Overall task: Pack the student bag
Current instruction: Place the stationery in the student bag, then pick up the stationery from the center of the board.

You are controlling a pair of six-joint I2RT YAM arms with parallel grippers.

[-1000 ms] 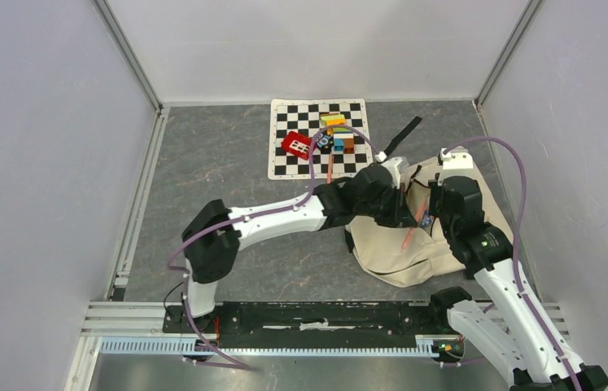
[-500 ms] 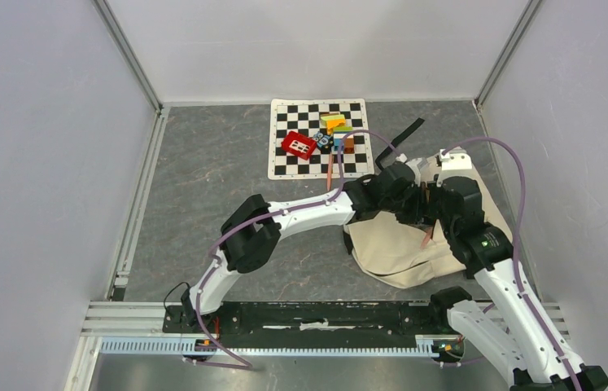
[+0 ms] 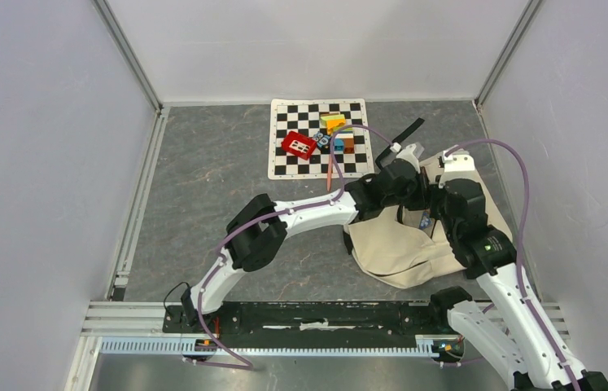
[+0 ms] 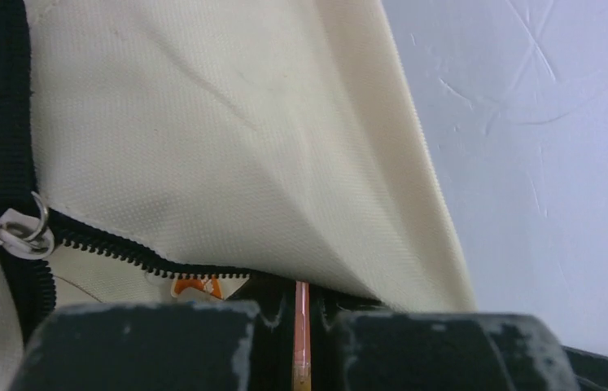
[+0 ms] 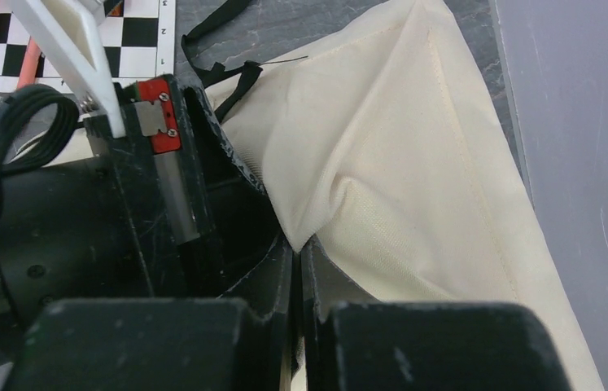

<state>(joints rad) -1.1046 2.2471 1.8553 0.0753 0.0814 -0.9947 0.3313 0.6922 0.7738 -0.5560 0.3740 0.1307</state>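
The cream student bag (image 3: pixel 402 252) lies at the right of the table. My right gripper (image 3: pixel 434 213) is shut on a fold of its cream fabric at the opening edge, seen pinched between the jaws in the right wrist view (image 5: pixel 296 265), and holds it up. My left gripper (image 3: pixel 412 190) is shut on a thin pink pencil (image 4: pixel 301 300), whose tip points into the dark opening under the bag's flap (image 4: pixel 227 147). The black zipper (image 4: pixel 121 248) with a metal ring pull (image 4: pixel 11 232) runs along the opening. The pencil is hidden in the top view.
A chessboard mat (image 3: pixel 284 163) at the back centre carries a red block (image 3: pixel 296 145), several coloured blocks (image 3: pixel 337 134) and another pink pencil (image 3: pixel 330 171). A black strap (image 3: pixel 406 130) trails behind the bag. The right wall stands close beside the bag.
My left arm has reached farther right and back, carrying the pencil from above the bag's front into its opening; the pencil no longer shows from above. The right gripper keeps holding the bag's edge.
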